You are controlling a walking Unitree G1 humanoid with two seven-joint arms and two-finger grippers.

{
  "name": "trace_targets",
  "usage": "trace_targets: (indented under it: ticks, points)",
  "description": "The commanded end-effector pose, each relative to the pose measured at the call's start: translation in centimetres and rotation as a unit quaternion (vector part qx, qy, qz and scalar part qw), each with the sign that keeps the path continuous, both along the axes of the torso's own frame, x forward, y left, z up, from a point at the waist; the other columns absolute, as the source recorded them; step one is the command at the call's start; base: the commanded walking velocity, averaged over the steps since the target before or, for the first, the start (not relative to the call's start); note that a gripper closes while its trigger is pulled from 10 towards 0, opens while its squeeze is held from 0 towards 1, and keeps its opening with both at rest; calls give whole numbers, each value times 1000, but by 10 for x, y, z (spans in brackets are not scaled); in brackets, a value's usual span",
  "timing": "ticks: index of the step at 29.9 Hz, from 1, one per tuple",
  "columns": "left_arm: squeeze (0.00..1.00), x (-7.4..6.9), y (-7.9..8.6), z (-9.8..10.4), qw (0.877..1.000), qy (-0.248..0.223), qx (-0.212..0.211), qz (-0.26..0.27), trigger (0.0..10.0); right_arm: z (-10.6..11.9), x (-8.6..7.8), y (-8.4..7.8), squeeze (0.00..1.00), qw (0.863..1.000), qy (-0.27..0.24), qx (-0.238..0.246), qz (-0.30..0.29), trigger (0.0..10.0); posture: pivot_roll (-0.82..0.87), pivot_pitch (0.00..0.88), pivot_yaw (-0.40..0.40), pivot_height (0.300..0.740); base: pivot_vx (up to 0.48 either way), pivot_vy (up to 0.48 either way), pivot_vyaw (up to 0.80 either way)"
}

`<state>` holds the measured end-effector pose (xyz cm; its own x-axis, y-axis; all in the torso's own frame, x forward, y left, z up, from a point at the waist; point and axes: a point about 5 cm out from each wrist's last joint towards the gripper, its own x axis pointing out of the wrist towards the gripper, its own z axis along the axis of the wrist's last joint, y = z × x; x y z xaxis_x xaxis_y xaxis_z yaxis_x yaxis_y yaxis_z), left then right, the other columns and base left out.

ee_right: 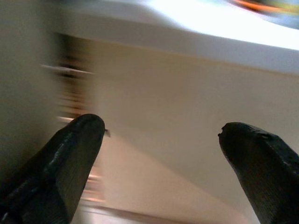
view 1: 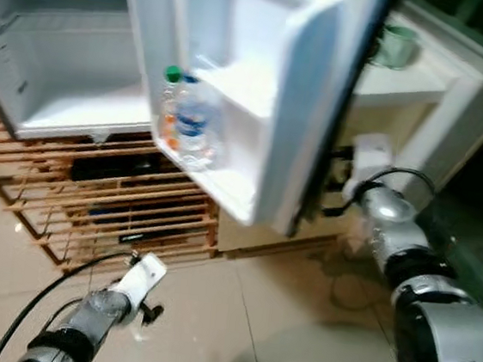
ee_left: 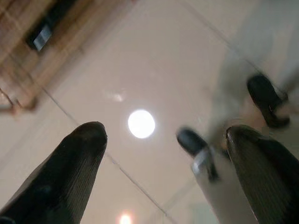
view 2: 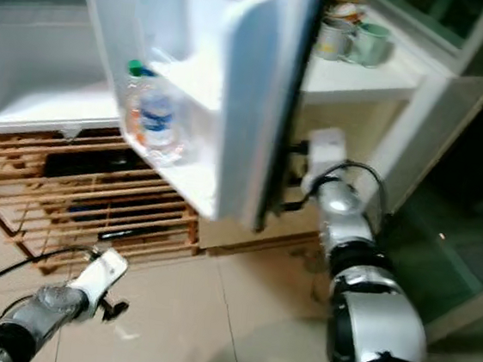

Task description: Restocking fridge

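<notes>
The white fridge door (view 1: 260,88) swings wide open, clear plastic bottles (view 1: 191,124) upright in its shelf, the spread right gripper (ee_right: 159,140) beside its dark outer edge.

Glossy white plastic fridge door (view 1: 258,105) w/ clear plastic bottle (view 1: 197,124) (blue label), wooden slat rack (view 1: 110,202), shiny floor tiles (view 1: 278,323)

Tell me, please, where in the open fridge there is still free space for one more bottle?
The door shelf is crowded at its left end by two bottles; to their right it looks bare. The fridge floor beside the door also looks free.
</notes>
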<state>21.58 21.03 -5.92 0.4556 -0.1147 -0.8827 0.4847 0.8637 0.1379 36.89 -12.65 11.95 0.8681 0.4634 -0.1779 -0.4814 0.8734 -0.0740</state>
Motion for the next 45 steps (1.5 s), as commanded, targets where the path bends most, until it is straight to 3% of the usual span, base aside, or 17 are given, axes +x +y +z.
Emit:
trace_targets:
  ticks: [1, 3, 4, 8, 11, 14, 17, 19, 22, 25, 26, 28, 31, 35, 40, 44, 45]
  points:
    - [0, -14, 14, -7, 999, 22, 26, 10, 10000, 35, -33, 55, 0, 977, -17, 97, 191, 10000, -156, 0, 38, 740, 0, 0, 0]
    - [0, -24, 18, -12, 998, 34, 42, 13, 10000, 50, -76, 76, 0, 932, -1, 153, 328, 10000, -167, 0, 50, 740, 0, 0, 0]
    - [0, -30, 15, -16, 998, 43, 42, 11, 10000, 45, -84, 75, 0, 923, 12, 149, 353, 10000, -172, 0, 51, 740, 0, 0, 0]
    - [0, -39, 2, -23, 998, 51, 40, 5, 10000, 15, -64, 55, 0, 950, 46, 115, 287, 10000, -162, 0, 38, 740, 0, 0, 0]
    - [0, -35, -4, -23, 999, 24, 41, 21, 10000, 13, -59, 45, 0, 958, 56, 148, 239, 10000, -153, 0, 30, 740, 0, 0, 0]
    - [0, -22, -16, -19, 998, -33, 22, 42, 10000, 9, -61, 33, 0, 973, 65, 141, 171, 10000, -147, 0, 27, 740, 0, 0, 0]
    - [0, 5, -33, -3, 992, -117, -10, 39, 10000, -8, -51, 15, 0, 994, 41, 63, 80, 10000, -140, 0, 24, 740, 0, 0, 0]
    - [0, 38, -28, 27, 973, -219, -58, 43, 10000, -21, -43, -4, 0, 998, 36, 52, -25, 10000, -136, 0, 21, 740, 0, 0, 0]
    - [0, 83, -24, 91, 910, -378, -151, 79, 10000, -36, -47, -27, 0, 987, 24, 55, -149, 10000, -136, 0, 21, 740, 0, 0, 0]
    - [0, 98, -25, 124, 866, -425, -219, 150, 10000, -41, -54, -36, 0, 981, 6, 40, -189, 10000, -132, 0, 17, 740, 0, 0, 0]
    - [0, 98, -25, 124, 866, -425, -219, 150, 10000, -41, -54, -36, 0, 981, 6, 40, -189, 10000, -132, 0, 17, 740, 0, 0, 0]
    - [0, 103, -30, 159, 841, -480, -217, 124, 10000, -46, -62, -49, 0, 971, -11, 47, -232, 10000, -132, 0, 17, 740, 0, 0, 0]
    - [0, 100, -39, 184, 822, -525, -206, 81, 10000, -49, -71, -67, 0, 958, -42, 45, -281, 10000, -131, 0, 17, 740, 0, 0, 0]
    - [0, 95, -47, 194, 815, -537, -210, 55, 10000, -51, -75, -83, 0, 939, -66, 43, -335, 10000, -131, 0, 22, 740, 0, 0, 0]
    - [0, 96, -62, 196, 824, -518, -220, 67, 10000, -46, -69, -75, 0, 945, -83, 43, -314, 10000, -139, 0, 20, 740, 0, 192, 0]
    - [0, 97, -57, 192, 829, -509, -209, 99, 10000, -46, -67, -73, 0, 947, -78, 45, -309, 10000, -140, 0, 15, 740, 0, 480, 0]
    - [0, 95, -56, 186, 837, -496, -202, 112, 10000, -49, -67, -72, 0, 948, -72, 48, -305, 10000, -139, 0, 14, 740, 0, 480, 0]
